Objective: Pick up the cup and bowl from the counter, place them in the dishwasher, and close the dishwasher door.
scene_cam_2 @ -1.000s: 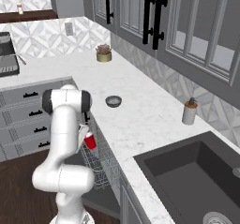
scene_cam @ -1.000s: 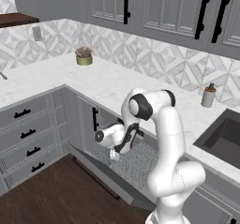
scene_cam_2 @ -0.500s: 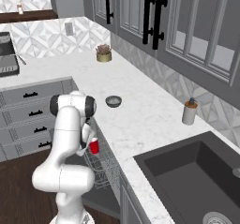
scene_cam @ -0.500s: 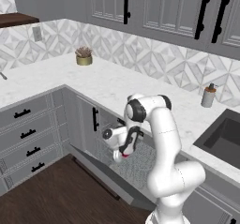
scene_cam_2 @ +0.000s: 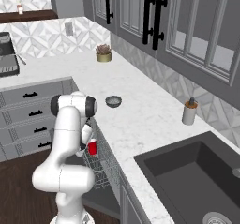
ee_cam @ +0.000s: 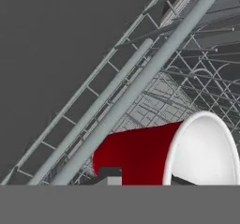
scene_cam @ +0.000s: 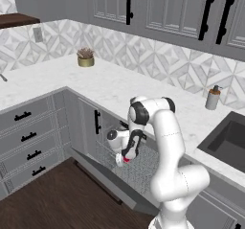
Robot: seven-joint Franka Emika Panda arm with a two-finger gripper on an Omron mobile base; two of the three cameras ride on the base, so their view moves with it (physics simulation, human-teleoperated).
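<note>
The red cup (ee_cam: 140,153) lies tilted between my fingertips, its white inside (ee_cam: 206,153) turned to the right. My gripper (scene_cam: 123,157) is shut on the cup (scene_cam_2: 93,147) and holds it low over the grey wire rack (scene_cam: 141,168) of the open dishwasher. The dishwasher door (scene_cam: 103,177) hangs down below the rack. Wire bars of the rack (ee_cam: 154,78) run slantwise just behind the cup. The grey-green bowl (scene_cam_2: 113,101) stands on the white counter (scene_cam_2: 136,117), apart from the arm.
A soap dispenser (scene_cam: 212,97) stands by the dark sink (scene_cam_2: 197,171). A gold pot with a plant (scene_cam: 86,58) sits at the back of the counter. Grey drawers with black handles (scene_cam: 26,137) flank the dishwasher on the left.
My gripper has carried the cup a little lower and further in over the dishwasher rack. The bowl has stayed where it was.
</note>
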